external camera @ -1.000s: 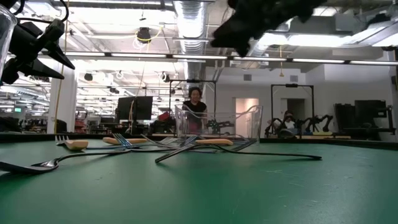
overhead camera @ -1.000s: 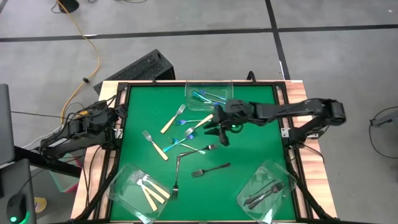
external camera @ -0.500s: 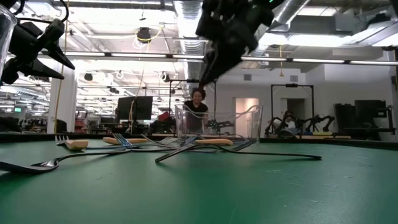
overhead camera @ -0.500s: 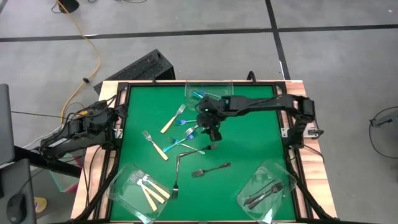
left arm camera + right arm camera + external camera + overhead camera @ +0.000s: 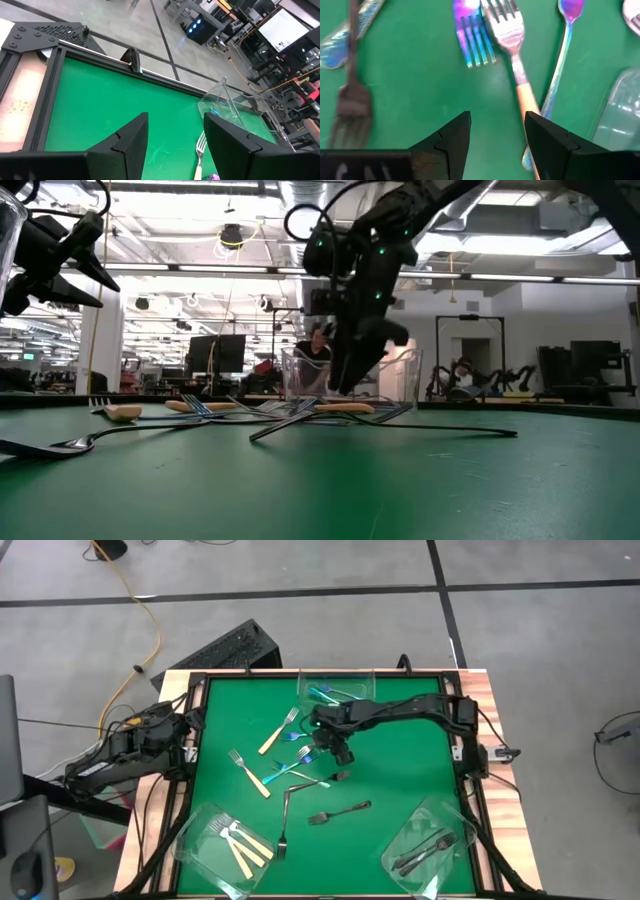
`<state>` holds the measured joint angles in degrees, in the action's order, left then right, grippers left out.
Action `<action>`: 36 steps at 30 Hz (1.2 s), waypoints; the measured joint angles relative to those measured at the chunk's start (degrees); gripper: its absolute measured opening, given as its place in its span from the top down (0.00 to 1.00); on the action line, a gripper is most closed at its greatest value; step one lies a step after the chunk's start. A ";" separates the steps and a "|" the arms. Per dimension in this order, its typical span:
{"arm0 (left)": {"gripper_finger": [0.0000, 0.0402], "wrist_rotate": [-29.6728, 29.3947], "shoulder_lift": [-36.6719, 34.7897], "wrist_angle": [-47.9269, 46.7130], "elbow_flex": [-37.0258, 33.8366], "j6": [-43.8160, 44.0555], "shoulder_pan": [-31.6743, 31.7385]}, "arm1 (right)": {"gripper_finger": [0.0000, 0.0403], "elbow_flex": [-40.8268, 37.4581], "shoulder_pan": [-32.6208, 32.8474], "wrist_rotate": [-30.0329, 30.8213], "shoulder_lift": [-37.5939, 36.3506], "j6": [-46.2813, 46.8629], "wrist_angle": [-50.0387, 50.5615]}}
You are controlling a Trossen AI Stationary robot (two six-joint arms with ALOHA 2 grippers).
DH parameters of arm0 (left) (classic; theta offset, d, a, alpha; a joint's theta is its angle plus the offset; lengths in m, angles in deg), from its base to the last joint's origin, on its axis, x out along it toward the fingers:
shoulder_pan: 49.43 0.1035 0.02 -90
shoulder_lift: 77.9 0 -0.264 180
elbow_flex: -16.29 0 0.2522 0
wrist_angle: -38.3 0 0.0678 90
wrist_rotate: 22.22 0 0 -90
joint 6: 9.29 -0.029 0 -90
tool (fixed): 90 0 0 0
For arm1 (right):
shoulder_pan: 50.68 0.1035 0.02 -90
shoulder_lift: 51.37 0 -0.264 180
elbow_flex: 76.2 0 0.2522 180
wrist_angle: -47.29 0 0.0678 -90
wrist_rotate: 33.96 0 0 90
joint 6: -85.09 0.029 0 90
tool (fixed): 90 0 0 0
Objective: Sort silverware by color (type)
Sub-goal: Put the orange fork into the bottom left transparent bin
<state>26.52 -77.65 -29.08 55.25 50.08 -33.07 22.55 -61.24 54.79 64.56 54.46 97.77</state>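
Right gripper (image 5: 338, 747): fingers spread, empty, low over the fork cluster.
Tan fork (image 5: 512, 52): just ahead, handle running between the fingers.
Left gripper (image 5: 172, 145): spread, parked far off.

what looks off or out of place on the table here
Two dark grey forks near the tan-fork tub lie with their handle ends meeting at an angle. Otherwise just unsorted forks in the middle, under the right gripper.

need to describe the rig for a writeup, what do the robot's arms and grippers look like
Both arms are dark, near-black, jointed, with loose black cables. The right gripper has a small green light near its wrist; the left gripper is dark too. Up close, the fingers are matte black, blocky and angular.
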 joint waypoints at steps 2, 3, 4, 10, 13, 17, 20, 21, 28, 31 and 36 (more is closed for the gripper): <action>0.56 -0.07 0.00 -0.01 0.00 0.00 0.02 | 0.49 0.02 -0.41 -0.05 0.91 -0.78 -0.86; 0.56 -0.06 0.00 -0.02 0.00 0.00 0.02 | 0.49 0.02 -0.53 -0.02 1.40 -0.86 -1.38; 0.56 -0.03 0.00 -0.02 0.00 0.00 0.01 | 0.49 0.02 -0.56 -0.02 1.74 -0.88 -1.85; 0.56 -0.12 0.00 -0.02 0.00 0.00 0.00 | 0.49 0.01 -1.63 0.13 3.21 -0.93 -3.40; 0.56 -0.10 0.00 -0.04 0.00 0.00 0.00 | 0.49 0.07 -2.09 0.15 3.61 -0.94 -4.74; 0.56 -0.14 0.00 -0.04 0.00 0.00 0.00 | 0.49 0.02 -2.74 0.09 3.62 -0.92 -7.09; 0.56 -0.13 0.00 -0.04 0.00 0.00 0.00 | 0.49 0.02 -2.84 0.04 3.61 -0.92 -8.56; 0.56 -0.15 0.00 -0.04 0.00 0.00 0.02 | 0.49 0.02 -2.82 0.04 3.61 -0.92 -8.53; 0.56 -0.13 0.00 -0.04 0.00 0.00 0.01 | 0.49 0.02 -2.50 0.10 4.47 -1.18 -7.85; 0.56 -0.10 0.00 -0.06 0.00 0.00 0.01 | 0.49 0.12 -2.23 -0.15 5.36 -1.16 -7.12; 0.56 -0.11 0.00 -0.07 0.00 0.00 0.02 | 0.49 0.24 -1.91 1.01 5.86 -1.36 -6.09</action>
<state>26.41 -77.65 -29.15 55.25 50.08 -33.05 22.79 -63.15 55.79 70.42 53.10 91.68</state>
